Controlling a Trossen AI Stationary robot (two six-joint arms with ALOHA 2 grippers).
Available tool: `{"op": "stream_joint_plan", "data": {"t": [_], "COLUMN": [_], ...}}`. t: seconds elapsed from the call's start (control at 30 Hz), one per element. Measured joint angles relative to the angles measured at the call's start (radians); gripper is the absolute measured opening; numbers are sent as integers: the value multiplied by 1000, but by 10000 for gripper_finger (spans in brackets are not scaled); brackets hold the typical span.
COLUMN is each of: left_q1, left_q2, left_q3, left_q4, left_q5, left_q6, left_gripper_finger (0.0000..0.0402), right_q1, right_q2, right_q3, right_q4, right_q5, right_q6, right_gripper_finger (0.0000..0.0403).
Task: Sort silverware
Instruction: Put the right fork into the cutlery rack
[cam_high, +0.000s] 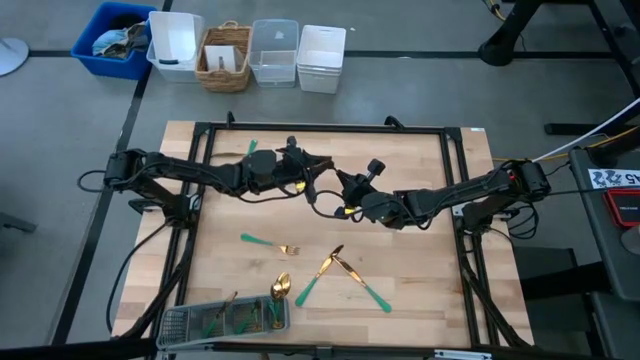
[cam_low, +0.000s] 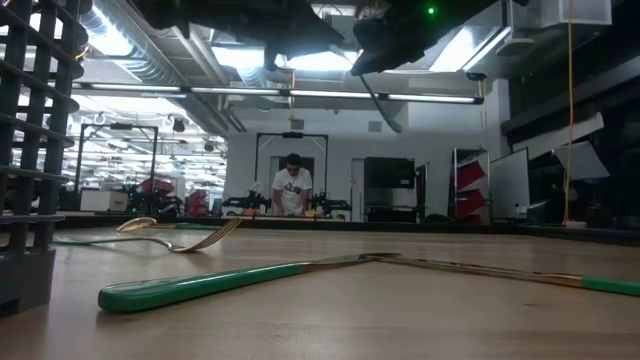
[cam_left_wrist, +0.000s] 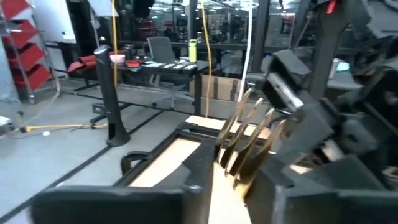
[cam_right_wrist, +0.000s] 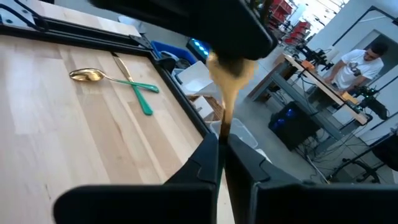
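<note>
Overhead, both pincers (cam_high: 325, 187) meet, apparently clamping one gold fork (cam_left_wrist: 249, 134).

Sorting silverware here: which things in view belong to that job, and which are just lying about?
Job: held fork in the right gripper, left gripper beside it; loose fork; crossed pair; spoon; mesh tray.
Lying about, beyond the table: blue bin; wicker basket; white tubs.
</note>
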Motion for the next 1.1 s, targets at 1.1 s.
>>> {"op": "stream_joint_plan", "data": {"t": [1.1], "left_q1": [-59], "left_q2": [-382], "left_q3": [-1], "left_q4": [-564], "left_q5": [-12], "left_q6": [65], "left_gripper_finger": [1], "right_q1": [65], "right_q2": [-31], "right_q3": [94], "right_q4": [-196], "right_q5": [98], "right_q6": [-69], "right_gripper_finger": [131]}}
